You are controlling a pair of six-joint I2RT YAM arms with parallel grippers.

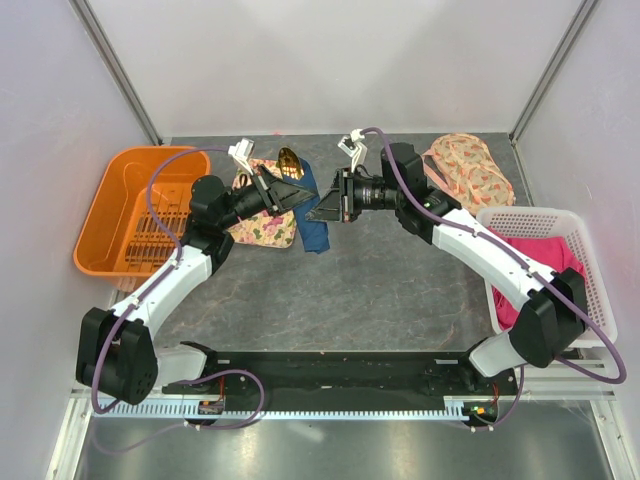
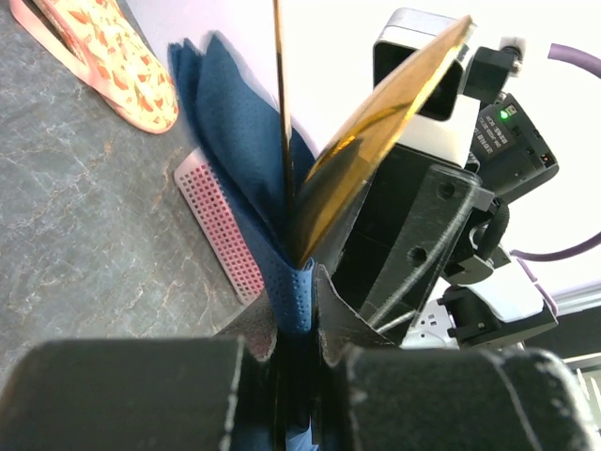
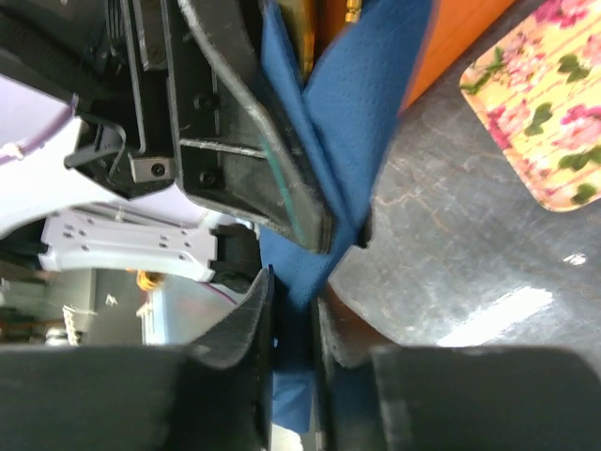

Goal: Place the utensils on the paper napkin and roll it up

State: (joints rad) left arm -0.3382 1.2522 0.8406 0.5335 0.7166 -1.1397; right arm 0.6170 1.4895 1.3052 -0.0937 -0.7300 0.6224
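Observation:
The navy paper napkin (image 1: 314,208) is folded around the gold utensils and held up off the table between both grippers. My left gripper (image 1: 300,193) is shut on the napkin (image 2: 299,296), with a gold spoon (image 2: 376,141) and a slim gold handle (image 2: 281,103) sticking out of the fold. The spoon's bowl (image 1: 289,159) shows above the left gripper in the top view. My right gripper (image 1: 328,207) is shut on the napkin's other side (image 3: 310,282), touching close to the left fingers (image 3: 272,160).
The floral tray (image 1: 268,222) lies under the left gripper. An orange basket (image 1: 125,205) stands at the left. A white basket (image 1: 590,270) with pink cloth stands at the right. A floral oven mitt (image 1: 467,170) lies at the back right.

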